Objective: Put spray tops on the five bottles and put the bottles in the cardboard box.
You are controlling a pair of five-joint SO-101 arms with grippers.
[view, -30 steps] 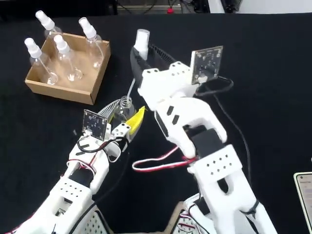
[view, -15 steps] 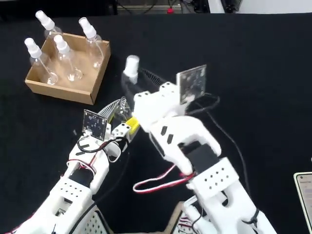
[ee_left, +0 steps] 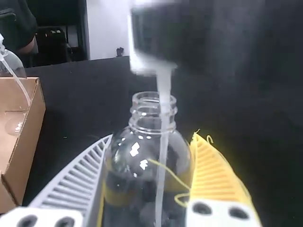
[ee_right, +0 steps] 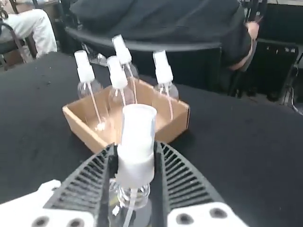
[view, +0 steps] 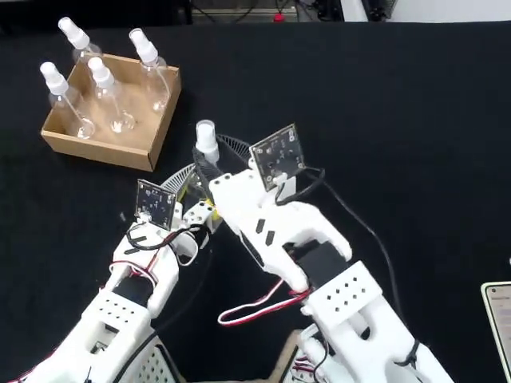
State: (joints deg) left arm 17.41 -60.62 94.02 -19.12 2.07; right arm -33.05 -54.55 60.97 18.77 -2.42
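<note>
Robot lab, black table (view: 415, 96), office chairs (ee_right: 142, 46)

Spray top (view: 207, 136) lower, tube inside bottle (ee_left: 147, 156)

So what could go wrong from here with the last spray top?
The spray top, in the right gripper, sits just above the neck of the bottle; lowered off-centre, it may catch the rim. Pushing down could also slide the bottle in the left gripper. Later, the cardboard box, with four bottles, leaves little room.
</note>
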